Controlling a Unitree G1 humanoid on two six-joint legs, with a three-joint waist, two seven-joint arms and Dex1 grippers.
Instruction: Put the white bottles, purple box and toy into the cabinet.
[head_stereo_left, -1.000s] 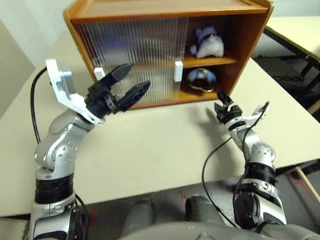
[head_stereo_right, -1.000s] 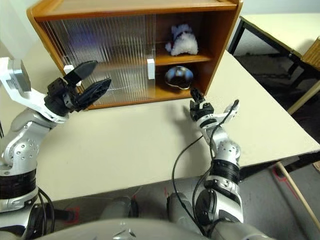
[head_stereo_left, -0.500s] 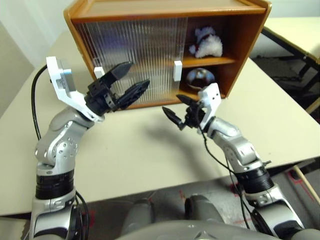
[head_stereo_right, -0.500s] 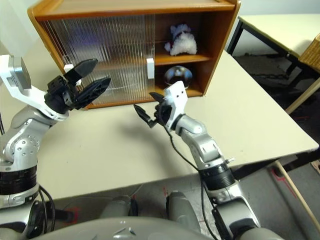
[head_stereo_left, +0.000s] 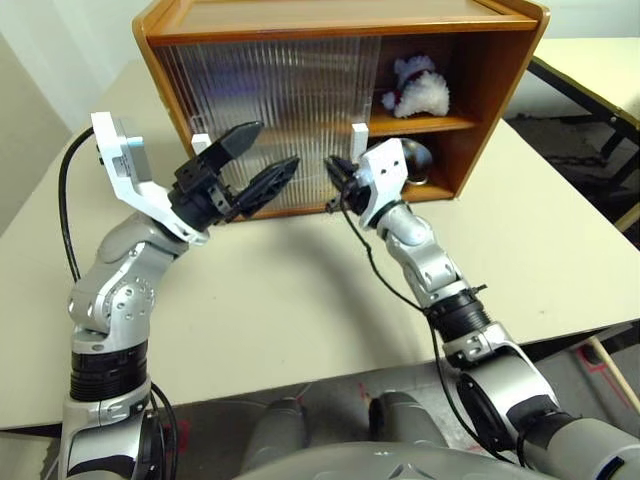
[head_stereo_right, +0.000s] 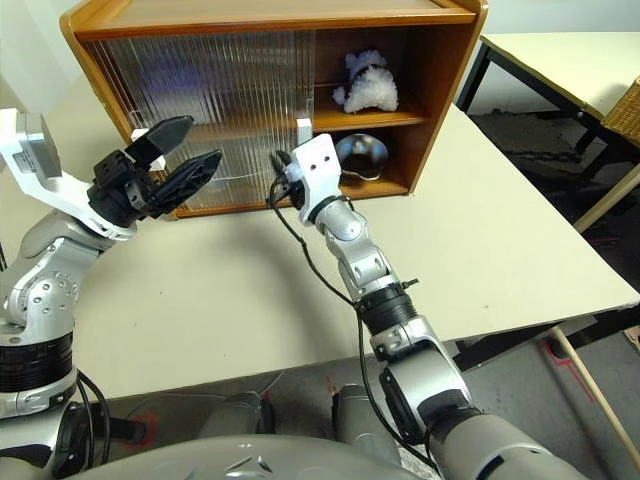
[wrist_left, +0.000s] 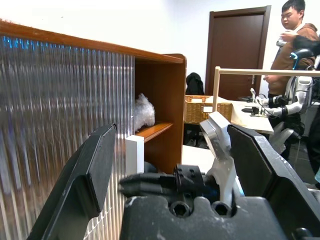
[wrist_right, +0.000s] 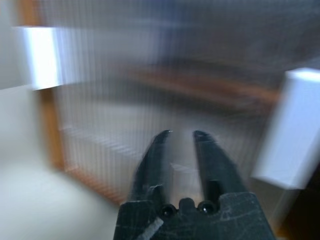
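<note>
Right claw (head_stereo_left: 338, 178), fingers nearly shut and holding nothing, is nearing the cabinet's (head_stereo_left: 340, 22) door handle (head_stereo_left: 358, 141) at the desk's far edge, left claw (head_stereo_left: 262, 166) hanging open, toy (head_stereo_left: 415, 88) sitting on the top shelf; hook the handle's edge squarely, then slide.

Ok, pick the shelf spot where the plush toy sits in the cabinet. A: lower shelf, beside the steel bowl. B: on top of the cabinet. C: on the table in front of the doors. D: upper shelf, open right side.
D: the toy sits on the upper shelf in the open right side of the cabinet, above the steel bowl on the lower shelf.
</note>
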